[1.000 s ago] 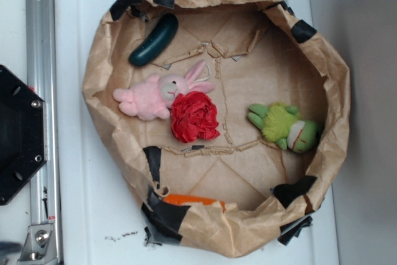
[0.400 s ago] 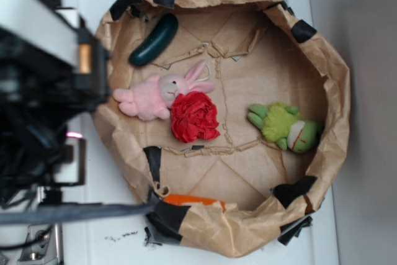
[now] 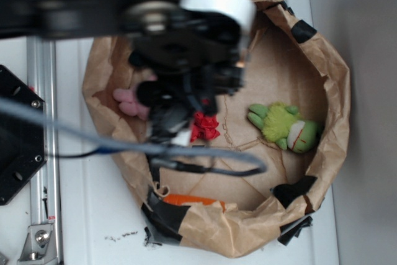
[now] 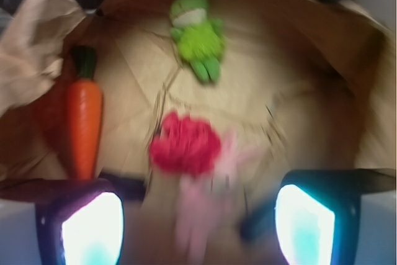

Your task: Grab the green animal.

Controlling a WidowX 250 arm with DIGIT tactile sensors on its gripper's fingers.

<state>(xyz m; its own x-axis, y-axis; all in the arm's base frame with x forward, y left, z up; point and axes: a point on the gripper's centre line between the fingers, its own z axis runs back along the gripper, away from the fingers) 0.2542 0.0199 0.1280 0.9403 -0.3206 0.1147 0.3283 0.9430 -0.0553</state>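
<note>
A blurred black robot arm reaches over a shallow brown paper nest sitting on a white worktop. The hand is seen best from the wrist camera: its two fingers frame the bottom corners of that view, spread wide apart, with the pink plush rabbit showing blurred between them. In the overhead view the hand is lost in motion blur.

The green animal, a fuzzy lime-green plush frog, lies ahead of the hand near the far wall of the nest, well apart from the fingers. In the overhead view the frog rests close against the paper wall.

Directly beneath and just ahead of the hand lie a crumpled red item and a pink plush rabbit, touching each other. An orange toy carrot lies to the left of the hand, along the nest's side.

Likely risks: closing or descending here would catch the red item or the rabbit instead of the frog. Because the frog lies so near the wall, a finger could snag the paper or push the soft toy away rather than grip it.
</note>
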